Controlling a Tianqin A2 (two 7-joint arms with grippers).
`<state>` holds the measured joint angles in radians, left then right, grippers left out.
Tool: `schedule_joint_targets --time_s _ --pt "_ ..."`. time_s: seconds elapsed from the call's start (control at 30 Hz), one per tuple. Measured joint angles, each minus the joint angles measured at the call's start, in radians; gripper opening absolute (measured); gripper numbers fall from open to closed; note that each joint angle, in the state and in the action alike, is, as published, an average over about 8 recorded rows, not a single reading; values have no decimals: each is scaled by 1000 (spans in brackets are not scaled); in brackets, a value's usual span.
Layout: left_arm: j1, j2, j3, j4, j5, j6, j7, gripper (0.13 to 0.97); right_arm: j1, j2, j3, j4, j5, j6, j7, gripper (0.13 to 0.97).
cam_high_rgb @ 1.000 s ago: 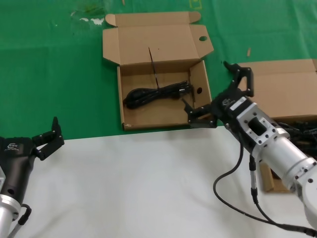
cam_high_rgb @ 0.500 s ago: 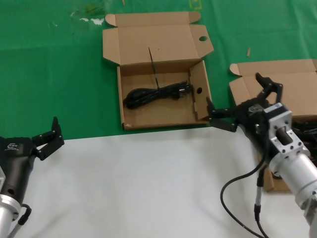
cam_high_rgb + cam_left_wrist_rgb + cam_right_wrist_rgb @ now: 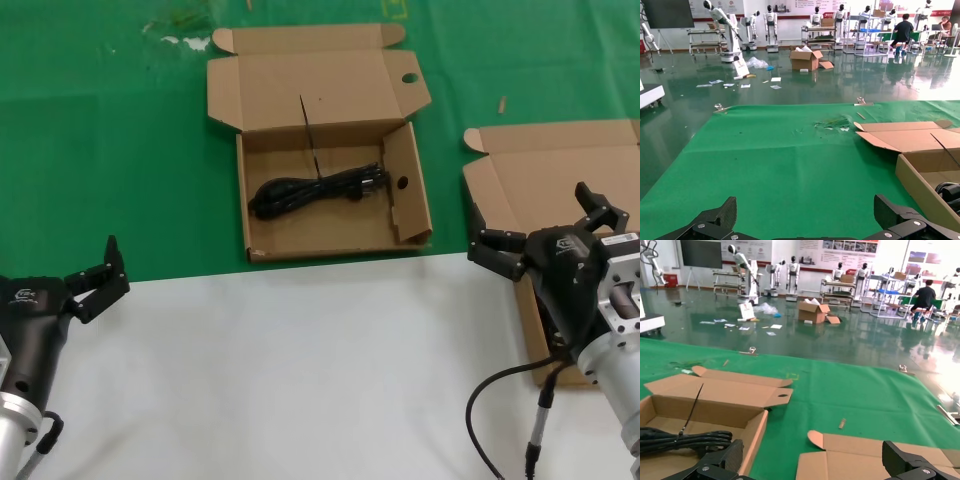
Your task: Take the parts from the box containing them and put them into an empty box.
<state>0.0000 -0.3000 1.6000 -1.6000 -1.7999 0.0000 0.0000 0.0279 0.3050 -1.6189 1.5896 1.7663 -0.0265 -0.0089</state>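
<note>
One black cable (image 3: 315, 187) with a tie lies inside the open box with round holes in its flaps (image 3: 400, 215), at the middle of the green mat. The plain-lid box (image 3: 560, 165) is at the right; my right arm hides most of its inside. My right gripper (image 3: 545, 222) hovers open and empty over that box's far left corner. In the right wrist view, the right gripper (image 3: 812, 470) spans the plain lid (image 3: 860, 455), with the cable (image 3: 685, 440) off to one side. My left gripper (image 3: 95, 275) rests open and empty at the near left.
A green mat (image 3: 120, 150) covers the far half of the table and a white surface (image 3: 280, 370) the near half. A thin cable (image 3: 500, 400) hangs from my right arm. The left wrist view shows the holed box's wall (image 3: 920, 190).
My right gripper has swung right, from the holed box's near right corner to over the plain-lid box, staying open and empty. The left arm has not moved.
</note>
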Motion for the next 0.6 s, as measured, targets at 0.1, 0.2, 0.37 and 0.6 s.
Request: schedule_joint_targets --time_s 0.1,0.2,0.37,0.6 --pt "0 0 0 0 0 0 0 966 -6 -1 4 2 7 5 2 966" --pt "0 0 0 0 0 0 0 966 -7 -1 4 2 8 6 2 966" --pt "0 0 0 0 0 0 0 966 -7 -1 5 2 8 6 2 966" --pt "0 0 0 0 0 0 0 966 -7 -1 5 2 8 6 2 966"
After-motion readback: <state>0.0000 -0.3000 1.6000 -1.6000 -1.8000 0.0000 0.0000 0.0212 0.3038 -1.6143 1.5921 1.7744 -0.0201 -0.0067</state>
